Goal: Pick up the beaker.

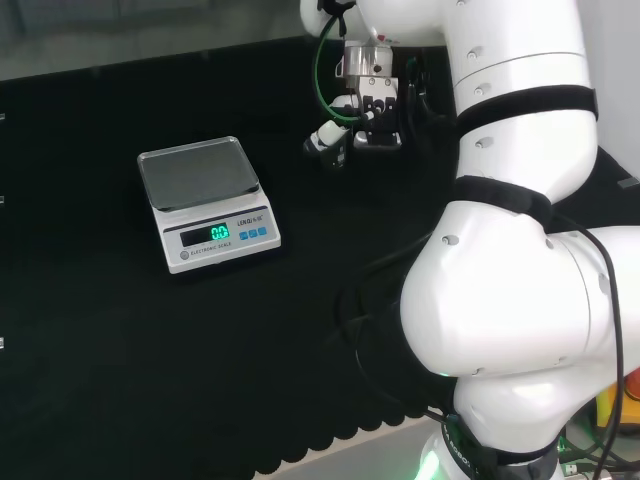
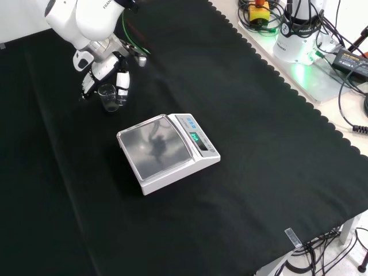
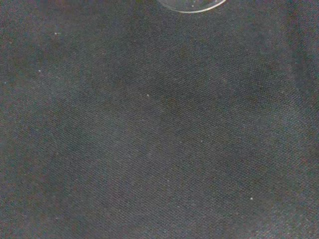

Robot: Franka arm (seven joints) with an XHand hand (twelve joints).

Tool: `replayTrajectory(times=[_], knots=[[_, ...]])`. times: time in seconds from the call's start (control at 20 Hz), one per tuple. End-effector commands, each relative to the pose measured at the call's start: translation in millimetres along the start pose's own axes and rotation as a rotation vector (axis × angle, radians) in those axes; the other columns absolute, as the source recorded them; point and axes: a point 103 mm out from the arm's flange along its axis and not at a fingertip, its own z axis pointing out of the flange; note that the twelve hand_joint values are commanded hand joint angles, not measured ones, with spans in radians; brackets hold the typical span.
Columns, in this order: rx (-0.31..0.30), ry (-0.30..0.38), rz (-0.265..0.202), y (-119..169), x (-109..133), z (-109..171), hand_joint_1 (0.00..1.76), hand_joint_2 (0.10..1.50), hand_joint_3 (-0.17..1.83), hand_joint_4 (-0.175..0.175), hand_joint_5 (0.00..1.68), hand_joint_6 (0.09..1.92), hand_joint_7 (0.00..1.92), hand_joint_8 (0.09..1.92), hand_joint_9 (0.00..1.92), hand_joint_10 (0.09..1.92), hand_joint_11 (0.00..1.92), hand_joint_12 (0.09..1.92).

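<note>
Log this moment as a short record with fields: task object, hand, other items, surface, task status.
task object: small clear beaker, upright on the cloth, up and left of the scale in the front view
hand: hand low at the beaker, fingers on either side of it; whether they grip it cannot be told
other items: white digital scale, pan bare, display lit
surface: black cloth
task status: beaker apparently not yet lifted

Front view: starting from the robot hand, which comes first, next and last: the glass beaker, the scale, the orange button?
1. Beaker: upper left, right at the robot hand, between its fingers.
2. Scale: mid-cloth, lower right of the robot hand.
3. Orange button: top right, off the cloth.
</note>
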Motion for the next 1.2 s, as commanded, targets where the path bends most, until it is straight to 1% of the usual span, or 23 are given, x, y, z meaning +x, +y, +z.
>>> replayTrajectory(times=[0.05,0.2,0.4,0.5,0.75,0.9,1.0,1.2], knots=[[-0.004,-0.027,0.006,-1,1,-1,0.66,0.94,0.16,-0.172,0.32,0.09,0.11,0.8,0.32,0.87,0.41,1.35],[-0.021,-0.042,0.012,-3,4,-5,0.74,0.94,0.24,-0.175,0.37,0.09,0.25,0.79,0.53,0.79,0.65,1.23],[-0.043,-0.072,0.017,-5,9,-15,0.88,0.92,0.39,-0.175,0.44,0.09,0.36,0.79,0.83,0.63,1.05,0.96],[-0.05,-0.081,0.018,-6,12,-20,0.93,0.92,0.45,-0.175,0.49,0.09,0.41,0.79,0.96,0.56,1.16,0.87],[-0.054,-0.103,0.017,-5,19,-27,1.0,0.9,0.5,-0.175,0.63,0.09,0.52,0.77,1.12,0.46,1.28,0.78],[-0.067,-0.1,0.017,-4,20,-27,1.04,0.88,0.52,-0.175,0.71,0.16,0.61,0.75,1.2,0.39,1.35,0.72],[-0.057,-0.086,0.021,-2,19,-24,1.05,0.86,0.54,-0.175,0.72,0.21,0.66,0.74,1.23,0.36,1.36,0.7],[-0.03,-0.083,0.022,1,20,-14,1.04,0.81,0.54,-0.175,0.71,0.23,0.68,0.74,1.25,0.34,1.36,0.69]])
